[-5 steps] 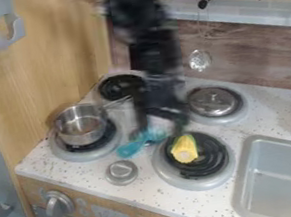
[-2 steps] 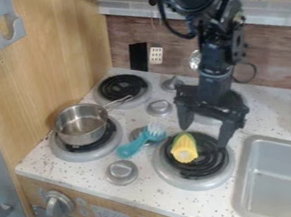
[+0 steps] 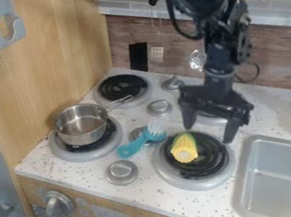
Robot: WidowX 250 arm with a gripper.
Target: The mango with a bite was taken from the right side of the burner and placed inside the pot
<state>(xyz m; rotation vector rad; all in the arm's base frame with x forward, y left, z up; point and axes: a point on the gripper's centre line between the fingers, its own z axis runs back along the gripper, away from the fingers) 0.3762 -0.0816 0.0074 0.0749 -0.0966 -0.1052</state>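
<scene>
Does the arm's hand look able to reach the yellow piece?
Likely yes: the hand hangs open near the yellow piece on the burner, and nothing appears to stand between them.

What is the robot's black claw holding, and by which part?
Nothing is held. The black two-finger gripper is open; the yellow-and-green mango lies on the black coil burner.

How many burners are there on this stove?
4: one burner under the pot, another under the yellow toy, a third behind the pot, and one mostly hidden by the gripper.
</scene>
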